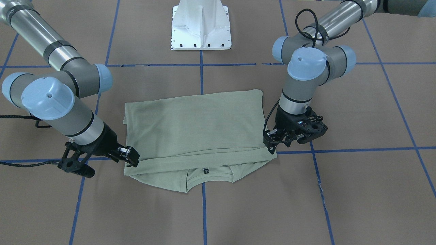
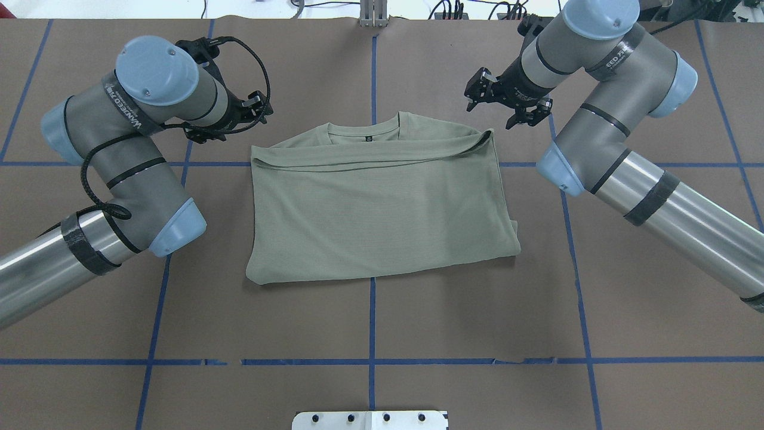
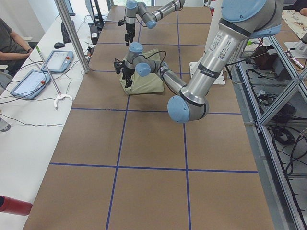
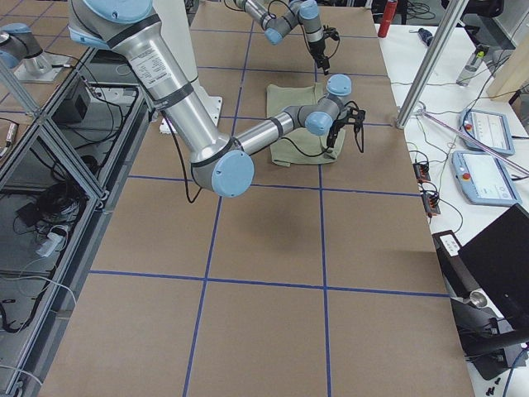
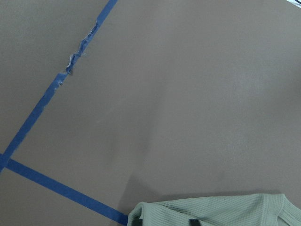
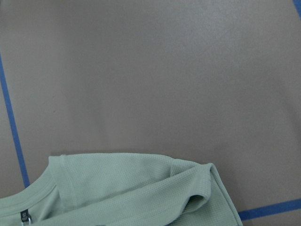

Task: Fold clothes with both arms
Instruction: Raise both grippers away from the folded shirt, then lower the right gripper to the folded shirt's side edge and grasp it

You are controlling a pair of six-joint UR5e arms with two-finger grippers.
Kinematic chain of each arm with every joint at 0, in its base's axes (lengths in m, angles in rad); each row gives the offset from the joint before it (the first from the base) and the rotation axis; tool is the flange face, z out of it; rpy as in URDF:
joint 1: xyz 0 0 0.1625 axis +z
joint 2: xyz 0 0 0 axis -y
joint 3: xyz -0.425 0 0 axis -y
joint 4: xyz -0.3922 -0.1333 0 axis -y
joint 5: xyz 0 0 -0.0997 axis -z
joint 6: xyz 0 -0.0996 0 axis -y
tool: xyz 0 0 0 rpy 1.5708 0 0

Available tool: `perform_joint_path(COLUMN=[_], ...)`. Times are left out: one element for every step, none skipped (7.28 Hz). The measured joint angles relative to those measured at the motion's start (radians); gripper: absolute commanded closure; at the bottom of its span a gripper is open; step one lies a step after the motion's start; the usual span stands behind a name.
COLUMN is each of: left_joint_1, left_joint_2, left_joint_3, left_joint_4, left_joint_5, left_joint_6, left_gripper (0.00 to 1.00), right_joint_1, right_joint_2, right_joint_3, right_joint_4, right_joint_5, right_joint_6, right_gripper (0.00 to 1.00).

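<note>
The pale green shirt lies flat on the brown table, its lower half folded up over the chest. The ribbed neck and dark label stay uncovered at the far edge. My left gripper hovers just off the shirt's far left corner, open and empty. My right gripper sits by the far right corner, also open and empty. Each wrist view shows only a loose shirt corner on the table, with no fingers in the picture.
The white pedestal base stands at the robot's side of the table. Blue tape lines grid the brown surface. A side bench with tablets and a seated person runs along the far edge.
</note>
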Motion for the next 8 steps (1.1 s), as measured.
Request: perform_joint_path(left_joint_1=[-0.001, -0.002, -0.002, 0.000, 0.003, 0.005, 0.005, 0.005], left_joint_2=[0.003, 0.004, 0.004, 0.006, 0.009, 0.010, 0.010, 0.010], left_joint_3=[-0.018, -0.031, -0.042, -0.051, -0.056, -0.058, -0.058, -0.059], left_joint_4=[0.001, 0.001, 0.002, 0.002, 0.002, 0.002, 0.002, 0.002], left_joint_5=[-0.001, -0.002, -0.003, -0.003, -0.003, -0.002, -0.002, -0.002], left_joint_6=[0.003, 0.001, -0.003, -0.006, -0.008, -0.008, -0.008, -0.008], left_gripper=[0.01, 0.01, 0.01, 0.01, 0.01, 0.01, 0.01, 0.01], right_joint_1=[-0.018, -0.040, -0.065, -0.104, -0.147, -0.186, -0.215, -0.230], right_joint_2=[-0.043, -0.101, -0.160, -0.219, -0.259, -0.284, -0.295, -0.298], right_joint_3=[0.052, 0.113, 0.171, 0.226, 0.262, 0.278, 0.285, 0.288], right_joint_4=[0.001, 0.001, 0.001, 0.001, 0.000, 0.000, 0.000, 0.000], right_joint_5=[-0.002, -0.005, -0.014, -0.040, -0.071, -0.102, -0.130, -0.141], right_joint_6=[0.000, 0.002, 0.004, 0.009, 0.015, 0.022, 0.025, 0.026], right_gripper=[0.00, 0.00, 0.00, 0.00, 0.00, 0.01, 0.01, 0.01])
